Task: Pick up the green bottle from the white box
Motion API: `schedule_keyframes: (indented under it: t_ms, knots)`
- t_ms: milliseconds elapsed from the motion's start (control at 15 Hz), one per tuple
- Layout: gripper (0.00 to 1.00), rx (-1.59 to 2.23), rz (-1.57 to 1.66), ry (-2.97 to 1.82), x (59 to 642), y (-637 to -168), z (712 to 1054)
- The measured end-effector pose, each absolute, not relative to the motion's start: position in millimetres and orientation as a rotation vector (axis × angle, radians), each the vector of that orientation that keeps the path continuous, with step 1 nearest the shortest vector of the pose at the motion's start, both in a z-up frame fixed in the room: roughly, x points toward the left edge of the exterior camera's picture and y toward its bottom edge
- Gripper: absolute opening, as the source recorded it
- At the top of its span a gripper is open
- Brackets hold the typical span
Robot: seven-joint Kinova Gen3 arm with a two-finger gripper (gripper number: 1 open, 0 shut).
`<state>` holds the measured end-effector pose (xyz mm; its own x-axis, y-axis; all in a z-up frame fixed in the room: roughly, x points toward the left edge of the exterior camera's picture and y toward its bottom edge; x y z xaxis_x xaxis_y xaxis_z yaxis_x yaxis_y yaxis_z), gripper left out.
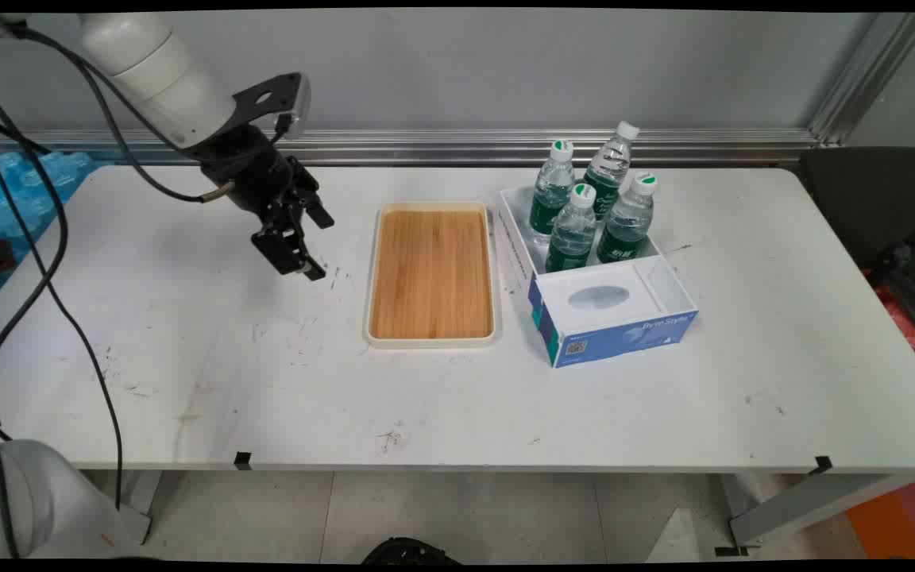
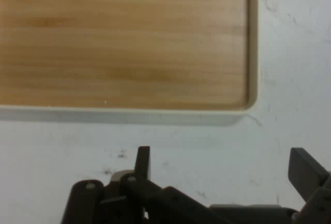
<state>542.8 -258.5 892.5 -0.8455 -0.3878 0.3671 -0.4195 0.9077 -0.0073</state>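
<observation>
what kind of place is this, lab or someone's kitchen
Most likely a robotics lab or test workspace, not a kitchen: a bare, scuffed white table, aluminium framing along a plain grey wall, and staged props, a wooden tray and a box of water bottles.

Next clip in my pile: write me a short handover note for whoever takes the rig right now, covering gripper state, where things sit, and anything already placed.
Gripper: open, holding nothing, hanging over bare table just left of the wooden tray.
Tray: lies flat at the table's middle, nothing on it; in the hand view its rim is close ahead of the fingers.
Box: white and blue, right of the tray, with four water bottles standing upright in its far compartment; the near compartment holds no bottle.
Nothing has been put on the tray; all four bottles are in the box.
</observation>
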Motion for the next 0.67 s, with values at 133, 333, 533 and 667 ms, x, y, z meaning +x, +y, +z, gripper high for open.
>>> schedule_keyframes:
  t_ms: [133,333,533,667]
  knots:
    - [1.0,0.6,0.133,-2.69,536,-265,894]
    - [1.0,0.599,0.165,-2.635,513,-285,899]
    - [1.0,0.587,0.206,-2.573,484,-306,905]
    - [1.0,0.579,0.228,-2.533,466,-318,907]
